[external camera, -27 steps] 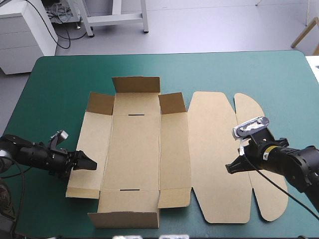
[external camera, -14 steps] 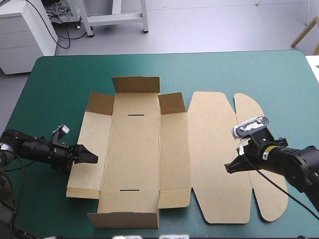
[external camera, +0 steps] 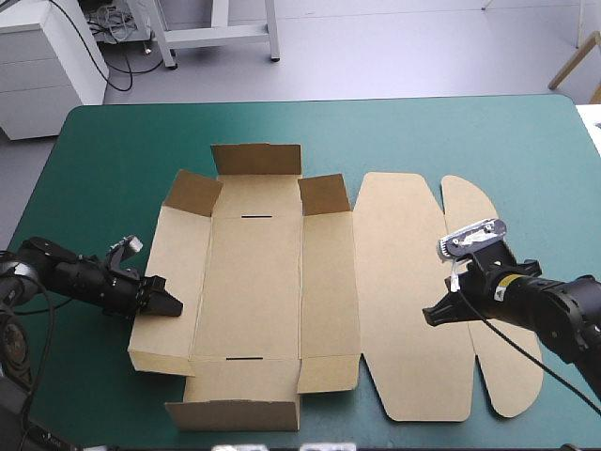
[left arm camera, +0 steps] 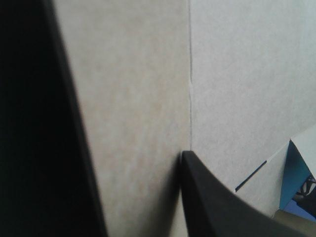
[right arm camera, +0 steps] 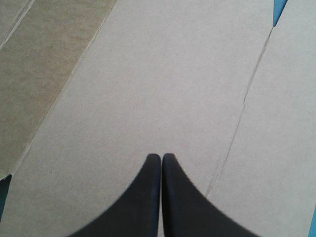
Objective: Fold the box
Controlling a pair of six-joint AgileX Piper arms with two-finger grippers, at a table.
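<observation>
- On the teal-green table cover (external camera: 113, 150) we see the box (external camera: 254, 282) near the middle, a cut brown sheet lying mostly open.
- At the box's far end and at its near end a flap stands up. The two small corner flaps at the far end tilt up too.
- On the box's right side the lid panel (external camera: 404, 291) and the rounded outer flap (external camera: 493, 310) beyond it lie flat.
- At the box's left edge we find the left gripper (external camera: 167, 306). Its black fingers are nearly closed on the left side panel (external camera: 174, 272), which is tilted up off the cover along that edge.
- From the left wrist, one finger (left arm camera: 217, 207) lies against the board's face. The other is a dark mass on the sheet's other side, with board between them.
- Over the lid panel, close to its crease with the outer flap, the right gripper (external camera: 432, 316) has its fingers pressed together in a point and holds nothing. We cannot tell whether the tip touches the board.
</observation>
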